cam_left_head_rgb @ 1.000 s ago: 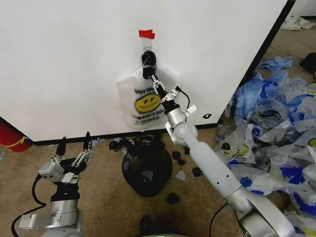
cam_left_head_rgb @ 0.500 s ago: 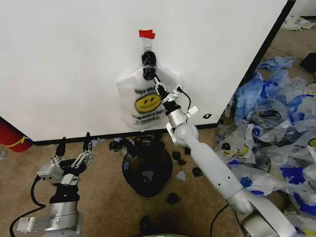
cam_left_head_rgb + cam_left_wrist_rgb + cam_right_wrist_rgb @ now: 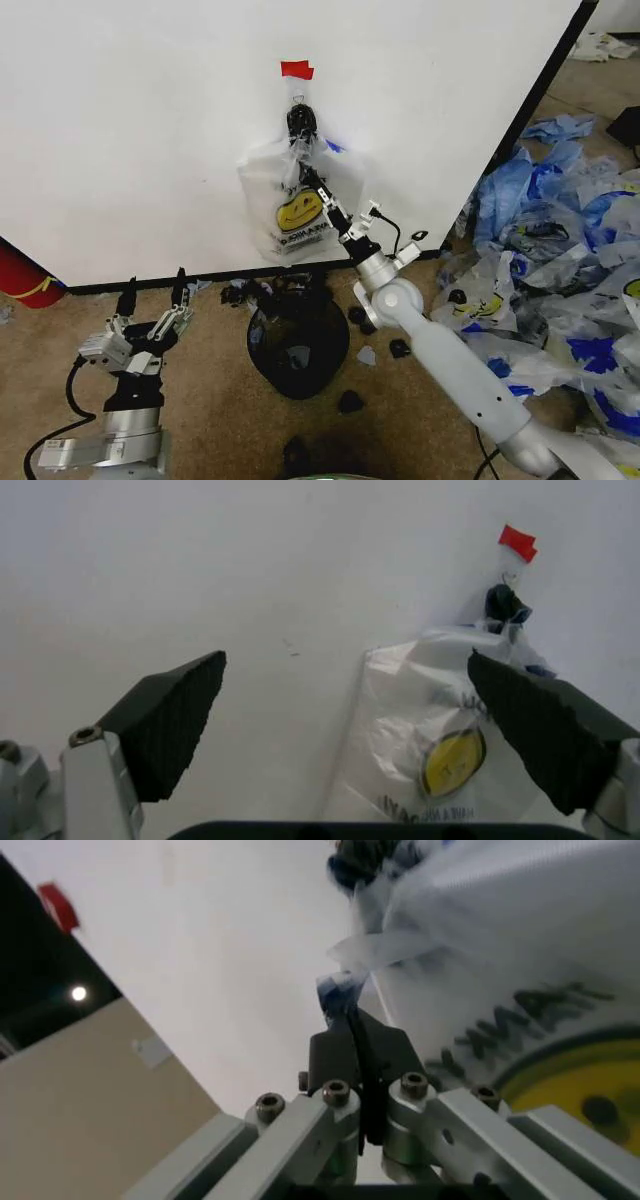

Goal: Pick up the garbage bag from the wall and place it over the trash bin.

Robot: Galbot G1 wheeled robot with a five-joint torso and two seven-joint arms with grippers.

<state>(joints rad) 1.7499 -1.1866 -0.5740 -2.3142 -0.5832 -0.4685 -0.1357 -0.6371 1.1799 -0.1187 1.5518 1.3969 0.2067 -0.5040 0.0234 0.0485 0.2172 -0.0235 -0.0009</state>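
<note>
Step in hand: the garbage bag [image 3: 297,205] is being drawn off the wall [image 3: 140,120] by the right gripper [image 3: 318,188], judged from the bunched, stretched upper edge
Bag position: it is hanging flat against the wall under the red tape [image 3: 296,69], its handles being held at a dark hook [image 3: 299,121], directly above the trash bin [image 3: 297,338] on the carpet [image 3: 200,400]
Right gripper: its black fingers [image 3: 362,1046] are being pressed together on a thin strip of the bag's blue-edged plastic, seen close in the right wrist view
Left gripper: the left gripper [image 3: 152,300] is being kept up in front of the wall, with its fingers [image 3: 165,716] spread wide apart and nothing between them
Doing it well: the film is likely being strained at the hook, so the pull is best being directed up and away from the wall so the handles are slipped off, not torn; the pinch is being held on very little material, which could slide out
Compared with earlier: the right gripper is being drawn lower and away from the wall, the bag's top is being pulled narrower and more creased, and the smiley face [image 3: 297,210] is being skewed; the left arm and bin are being left as they were
</note>
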